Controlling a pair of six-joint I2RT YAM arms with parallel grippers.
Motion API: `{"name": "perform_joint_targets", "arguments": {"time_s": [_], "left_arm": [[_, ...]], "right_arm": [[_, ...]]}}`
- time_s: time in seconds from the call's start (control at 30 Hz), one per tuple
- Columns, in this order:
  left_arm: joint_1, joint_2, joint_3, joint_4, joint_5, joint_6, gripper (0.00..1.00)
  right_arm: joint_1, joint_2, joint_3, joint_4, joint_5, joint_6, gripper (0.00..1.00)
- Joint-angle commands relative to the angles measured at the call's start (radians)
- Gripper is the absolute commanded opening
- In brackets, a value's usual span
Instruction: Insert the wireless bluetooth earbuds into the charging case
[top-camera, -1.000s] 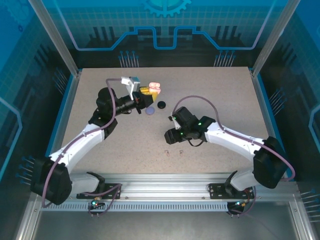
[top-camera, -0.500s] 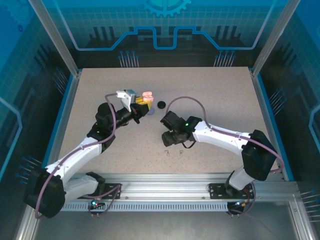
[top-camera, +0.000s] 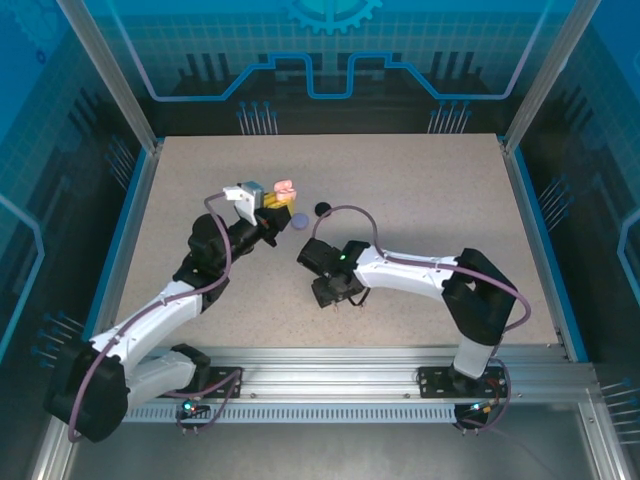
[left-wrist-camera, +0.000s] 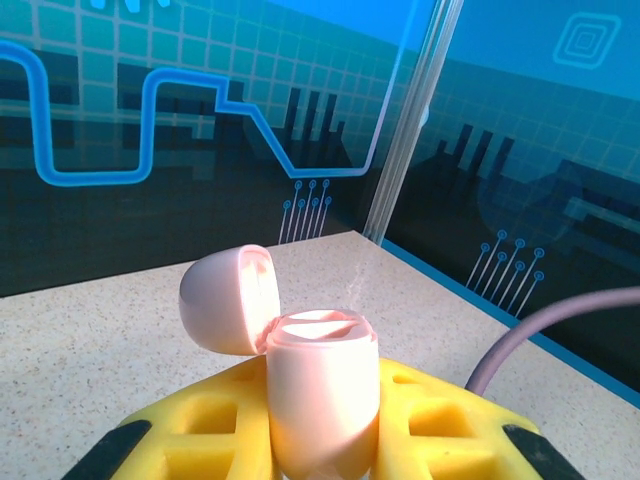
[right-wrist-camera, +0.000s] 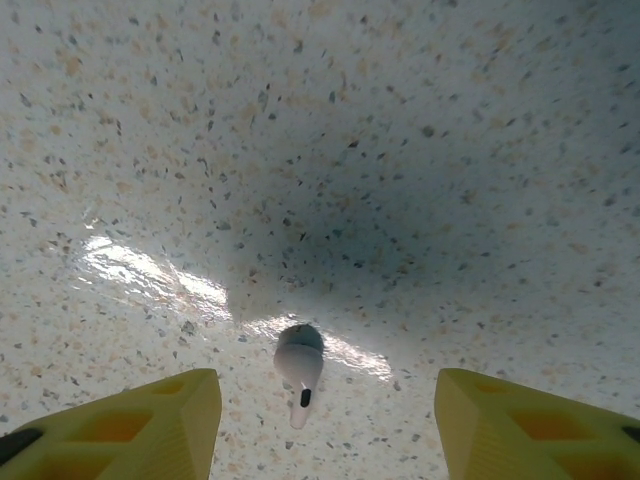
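Observation:
A pale pink charging case (left-wrist-camera: 320, 385) stands upright with its lid (left-wrist-camera: 225, 298) flipped open to the left. My left gripper (left-wrist-camera: 320, 445) is shut on its body between yellow fingers (left-wrist-camera: 200, 430). From above, that gripper (top-camera: 270, 205) holds the case (top-camera: 285, 188) over the table's back middle. One pale stemmed earbud (right-wrist-camera: 300, 368) lies on the speckled table, stem toward the camera. My right gripper (right-wrist-camera: 325, 430) hangs low over it, open, a yellow finger (right-wrist-camera: 150, 425) on each side and apart from it. In the top view the right gripper (top-camera: 333, 294) is near the table's middle front.
A lavender round case (top-camera: 299, 221) and a black round case (top-camera: 322, 208) lie closed on the table just right of the left gripper. The speckled table (top-camera: 430, 190) has blue edging and dark, blue-patterned walls around it.
My right arm has swung left and toward the near edge, lowering its open gripper over the earbud. The left gripper has drawn a little left and toward the near edge with the pink case.

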Motion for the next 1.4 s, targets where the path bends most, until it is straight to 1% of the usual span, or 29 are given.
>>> {"name": "perform_joint_targets", "arguments": {"time_s": [0.0, 0.33, 0.73, 0.97, 1.37], "left_arm": [[-0.005, -0.027, -0.015, 0.042, -0.039, -0.012, 0.0], [-0.005, -0.029, -0.023, 0.043, -0.039, -0.01, 0.0], [-0.004, 0.002, -0.032, 0.106, -0.004, -0.028, 0.0], [-0.005, 0.015, -0.031, 0.129, 0.036, -0.02, 0.0], [-0.005, -0.004, -0.019, 0.084, 0.014, -0.019, 0.0]], "right_arm": [[0.022, 0.035, 0.034, -0.051, 0.0, 0.048, 0.58], [0.038, 0.065, 0.033, -0.062, -0.007, 0.087, 0.54], [0.04, 0.054, 0.025, -0.057, 0.001, 0.095, 0.54], [0.04, 0.049, 0.019, -0.055, 0.006, 0.1, 0.54], [0.04, 0.056, 0.011, -0.057, 0.004, 0.118, 0.52]]}}
